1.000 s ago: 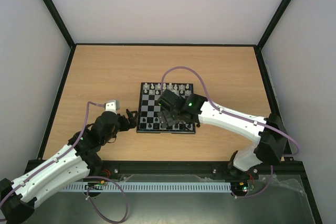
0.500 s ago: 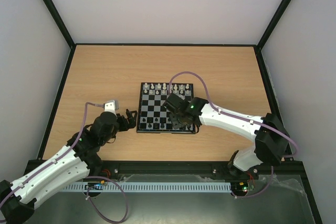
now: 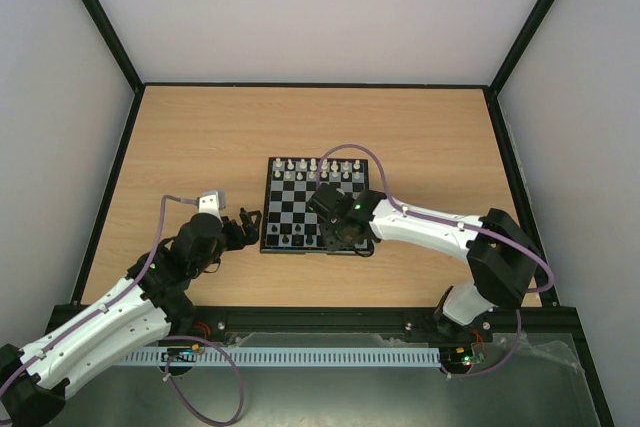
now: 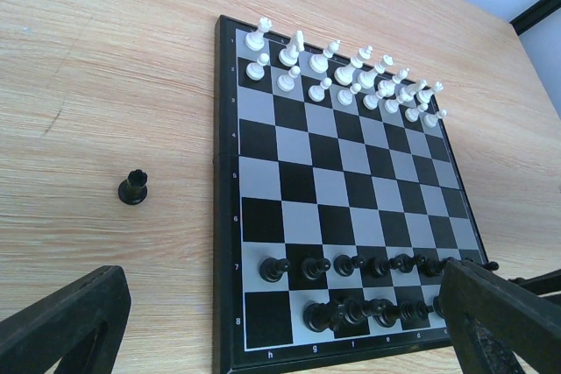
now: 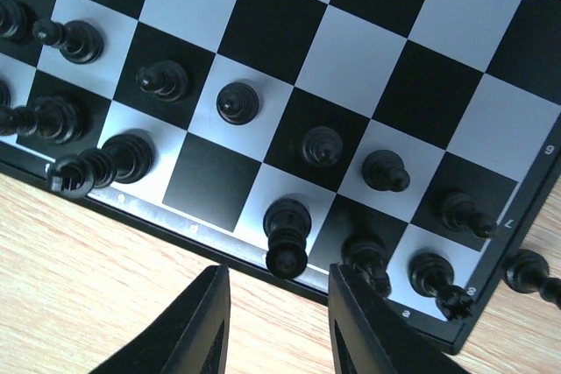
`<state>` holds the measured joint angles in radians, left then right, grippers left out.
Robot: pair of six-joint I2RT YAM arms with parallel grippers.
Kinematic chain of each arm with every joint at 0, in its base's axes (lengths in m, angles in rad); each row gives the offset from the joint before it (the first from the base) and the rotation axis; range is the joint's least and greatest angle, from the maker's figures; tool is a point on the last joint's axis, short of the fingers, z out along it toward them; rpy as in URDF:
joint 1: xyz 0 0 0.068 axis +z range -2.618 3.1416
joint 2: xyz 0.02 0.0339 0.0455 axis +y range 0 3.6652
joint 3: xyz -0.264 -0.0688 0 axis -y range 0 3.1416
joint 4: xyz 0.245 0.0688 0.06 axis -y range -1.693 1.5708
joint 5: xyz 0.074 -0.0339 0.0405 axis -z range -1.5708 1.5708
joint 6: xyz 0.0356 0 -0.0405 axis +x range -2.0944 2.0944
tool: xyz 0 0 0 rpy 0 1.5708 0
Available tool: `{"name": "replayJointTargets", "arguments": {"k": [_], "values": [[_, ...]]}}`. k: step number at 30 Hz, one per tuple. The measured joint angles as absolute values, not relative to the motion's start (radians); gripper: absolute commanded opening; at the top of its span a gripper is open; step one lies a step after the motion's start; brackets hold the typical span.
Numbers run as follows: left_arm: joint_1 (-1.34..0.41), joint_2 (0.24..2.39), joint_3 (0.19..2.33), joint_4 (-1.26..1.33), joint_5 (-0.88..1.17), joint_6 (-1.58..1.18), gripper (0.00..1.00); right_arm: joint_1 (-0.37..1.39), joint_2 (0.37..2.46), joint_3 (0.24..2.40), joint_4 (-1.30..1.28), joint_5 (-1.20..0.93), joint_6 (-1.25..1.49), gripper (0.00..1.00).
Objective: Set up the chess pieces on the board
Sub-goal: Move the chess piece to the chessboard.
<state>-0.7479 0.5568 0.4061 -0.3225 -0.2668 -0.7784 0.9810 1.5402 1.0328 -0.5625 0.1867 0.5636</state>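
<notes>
The board (image 3: 300, 205) lies mid-table, with white chess pieces (image 3: 318, 165) in its two far rows and black ones (image 4: 368, 264) in its two near rows. One black piece (image 4: 133, 187) stands alone on the wood left of the board. My right gripper (image 3: 335, 232) hovers over the board's near edge. Its jaws (image 5: 276, 321) stand partly apart with nothing between them. Just ahead of its fingertips (image 5: 206, 313) a tall black piece (image 5: 287, 236) stands on the back row. My left gripper (image 4: 280, 330) hangs wide open and empty, left of the board (image 4: 351, 155).
Two back-row squares are bare: the corner one (image 4: 267, 317) nearest my left gripper and a dark one (image 5: 210, 179) left of the tall piece. Black frame rails (image 3: 100, 217) edge the wooden table (image 3: 200, 137). A purple cable (image 3: 350, 152) arcs over the board's far right.
My right gripper has drawn back from the board's middle toward its near edge, and its jaws have narrowed. The left arm has stayed still.
</notes>
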Motion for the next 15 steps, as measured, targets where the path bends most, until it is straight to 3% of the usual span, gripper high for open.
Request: {"name": "replayJointTargets", "arguments": {"k": [15], "values": [[-0.748,0.558,0.406,-0.323,-0.270,-0.779,0.99,0.963,1.604,1.033,-0.539,0.184,0.556,0.18]]}}
